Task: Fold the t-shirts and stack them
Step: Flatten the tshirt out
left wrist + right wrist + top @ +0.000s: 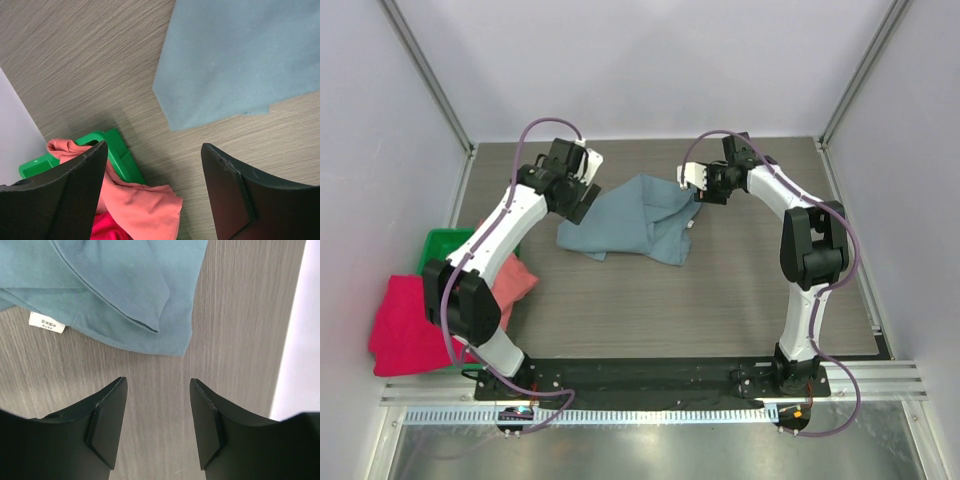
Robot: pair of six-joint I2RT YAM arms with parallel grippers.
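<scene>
Your left claw and right claw gape empty; pinch the limp, light blue t-shirt by its far corners.

Green bin mostly hidden under salmon shirt & L arm; label print unreadable.

Left gripper hung with jaws spread wide, nothing between them. Right gripper had jaws parted less widely, also empty. Both arms reached forward, wrists angled toward each other.
</scene>
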